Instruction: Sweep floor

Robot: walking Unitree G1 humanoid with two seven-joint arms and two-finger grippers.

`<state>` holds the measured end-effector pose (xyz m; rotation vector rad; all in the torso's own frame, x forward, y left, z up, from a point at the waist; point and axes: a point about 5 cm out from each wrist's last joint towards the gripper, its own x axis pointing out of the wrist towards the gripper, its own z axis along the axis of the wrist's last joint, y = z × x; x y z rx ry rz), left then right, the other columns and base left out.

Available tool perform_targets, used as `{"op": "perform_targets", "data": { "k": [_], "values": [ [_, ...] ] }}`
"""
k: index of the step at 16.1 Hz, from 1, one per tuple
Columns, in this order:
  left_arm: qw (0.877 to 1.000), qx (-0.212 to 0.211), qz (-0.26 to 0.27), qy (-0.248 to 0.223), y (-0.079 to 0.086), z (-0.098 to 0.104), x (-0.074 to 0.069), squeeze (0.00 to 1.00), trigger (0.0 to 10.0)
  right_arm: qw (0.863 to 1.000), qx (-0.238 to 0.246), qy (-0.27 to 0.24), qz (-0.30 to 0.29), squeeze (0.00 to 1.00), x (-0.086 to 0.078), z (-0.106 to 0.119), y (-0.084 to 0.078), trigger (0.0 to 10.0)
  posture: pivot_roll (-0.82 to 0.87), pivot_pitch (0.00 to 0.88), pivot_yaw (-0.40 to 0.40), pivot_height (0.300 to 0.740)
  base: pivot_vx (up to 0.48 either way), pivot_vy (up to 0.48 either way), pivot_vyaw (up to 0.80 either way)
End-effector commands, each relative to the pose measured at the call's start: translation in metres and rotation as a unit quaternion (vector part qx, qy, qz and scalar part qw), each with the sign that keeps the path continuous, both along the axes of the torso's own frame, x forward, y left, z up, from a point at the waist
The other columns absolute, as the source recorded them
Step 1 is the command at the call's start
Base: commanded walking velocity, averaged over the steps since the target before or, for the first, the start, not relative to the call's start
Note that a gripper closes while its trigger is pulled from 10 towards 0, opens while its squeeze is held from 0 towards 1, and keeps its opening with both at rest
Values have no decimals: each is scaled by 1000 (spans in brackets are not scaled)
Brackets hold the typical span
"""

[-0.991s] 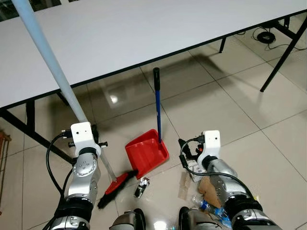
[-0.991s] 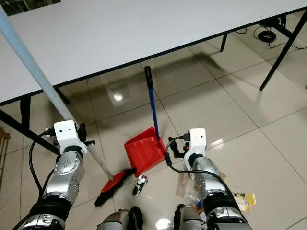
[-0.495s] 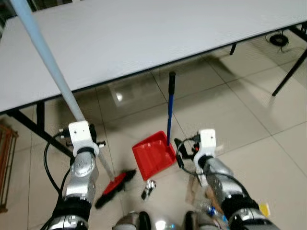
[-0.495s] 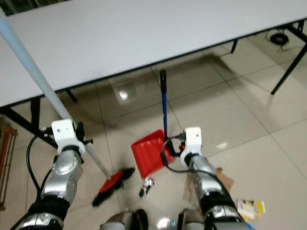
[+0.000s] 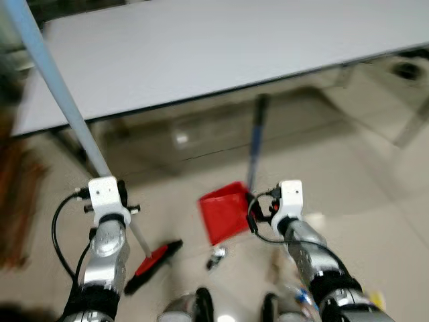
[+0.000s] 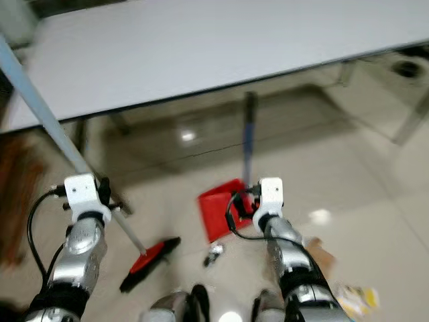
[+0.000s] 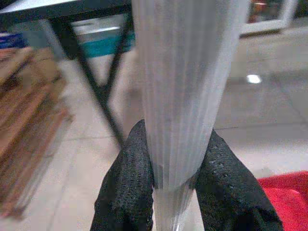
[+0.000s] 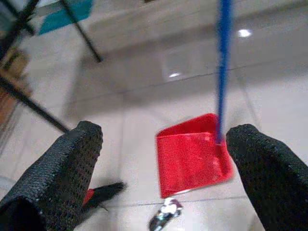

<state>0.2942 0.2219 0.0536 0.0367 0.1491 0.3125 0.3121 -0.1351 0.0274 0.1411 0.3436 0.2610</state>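
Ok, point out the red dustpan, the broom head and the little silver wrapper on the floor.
red dustpan [image 8: 192, 154]: right wrist view, middle of its pan.
broom head [image 5: 153, 263]: left eye view, red part above the bristles.
silver wrapper [image 6: 214, 253]: right eye view, its middle.

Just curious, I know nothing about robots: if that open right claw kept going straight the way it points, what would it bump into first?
Probably the red dustpan on the floor: it lies between the right claw fingers, with its blue handle beside it. Depth is hard to judge.
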Motion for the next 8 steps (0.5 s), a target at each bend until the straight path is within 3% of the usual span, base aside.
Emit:
{"op": "perform_targets", "data": {
  "k": [1, 8],
  "values": [
    [1000, 16, 3, -8, 6, 6, 1, 0, 10000, 1000, 2, -1, -1, 0, 0, 0, 3, 10000, -155, 181, 129, 740, 0, 0, 0],
    [1000, 10, -15, -5, 6, 8, 2, 0, 10000, 1000, 3, 5, -17, 0, -2, -4, 0, 10000, -158, 183, 139, 740, 0, 0, 0]
  ]
}}
